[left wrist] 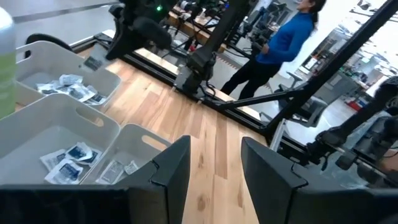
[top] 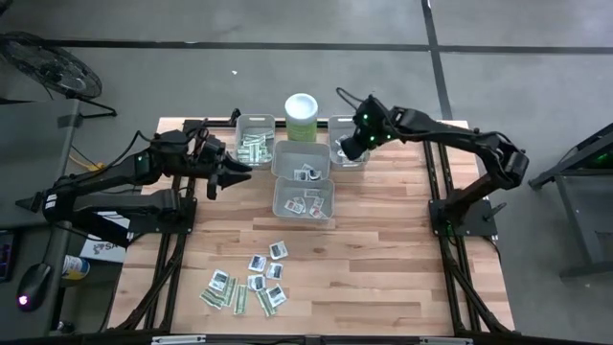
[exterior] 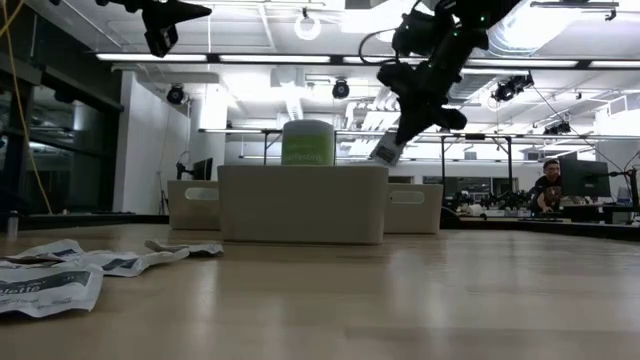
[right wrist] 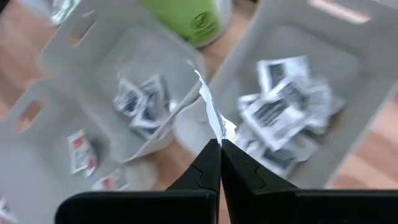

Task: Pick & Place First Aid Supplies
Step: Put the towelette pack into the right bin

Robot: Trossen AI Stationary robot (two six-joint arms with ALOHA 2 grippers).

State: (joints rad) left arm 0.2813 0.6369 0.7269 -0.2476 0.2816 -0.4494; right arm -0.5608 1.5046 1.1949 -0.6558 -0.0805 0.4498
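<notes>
Right wrist view: my right pincer [right wrist: 219, 144] pinches one small white paper packet [right wrist: 211, 112] by its edge, above the grey rectangular plastic bins [right wrist: 323, 37].
Held so thinly, the packet could slip or flutter into the wrong bin. My left pincer [top: 235, 175] hovers part open and empty near the far-left bin; more packets [top: 251, 284] lie on the wooden surface [top: 383, 259]. Their dark print is unreadable.

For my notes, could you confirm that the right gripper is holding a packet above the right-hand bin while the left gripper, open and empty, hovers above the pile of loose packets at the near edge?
Not quite. The left gripper, open and empty, hovers beside the left bin, far from the loose packets, as the high view shows. The right gripper does hold a packet above the right-hand bin.
</notes>
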